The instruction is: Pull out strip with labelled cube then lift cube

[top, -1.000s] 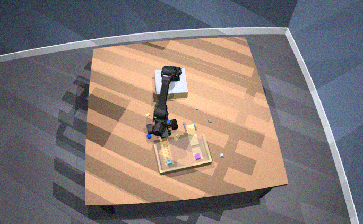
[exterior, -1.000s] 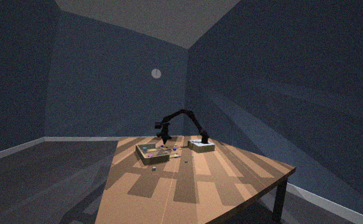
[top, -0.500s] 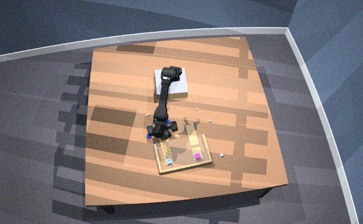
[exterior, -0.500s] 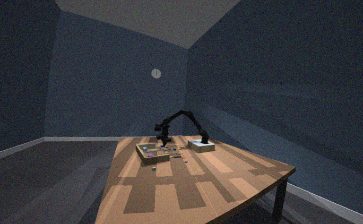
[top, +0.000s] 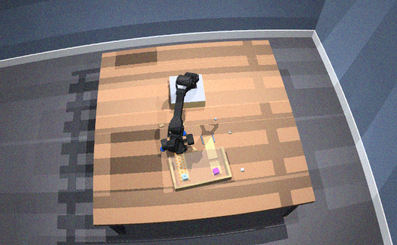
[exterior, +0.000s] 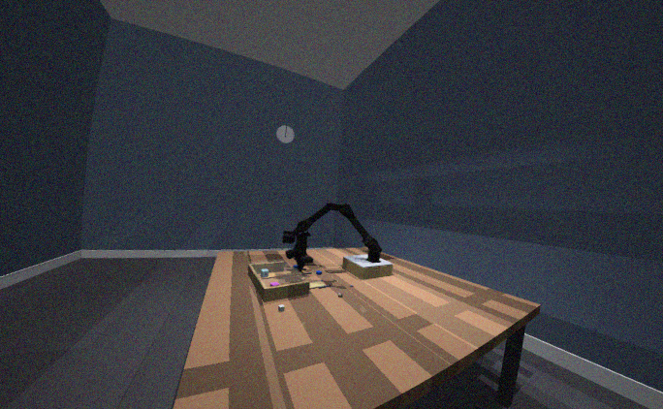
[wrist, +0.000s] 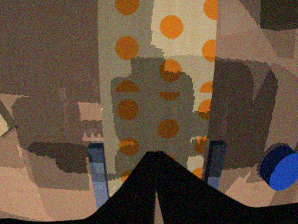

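Observation:
My gripper (exterior: 300, 269) (wrist: 153, 159) is shut and empty, low over the near end of the orange-dotted strip (top: 181, 164) (wrist: 190, 40). In the top view the arm hides the fingertips. The dotted strip runs into the shallow tray (top: 202, 183) (exterior: 285, 291); no break shows in its visible part. A light blue cube (top: 184, 176) (exterior: 264, 272) with a small dark mark sits at its far end. A plain yellow strip (top: 210, 147) lies to the right, with what looks like a gap before its far part, where a magenta cube (top: 215, 170) (exterior: 274, 284) sits.
Blue-grey rails (wrist: 97, 170) (wrist: 216, 165) flank the dotted strip; similar rails (top: 202, 139) (top: 213, 137) flank the plain one. A blue disc (top: 184, 133) (wrist: 284, 170) is near the gripper. A small pale cube (top: 242, 169) (exterior: 281, 308) lies outside the tray.

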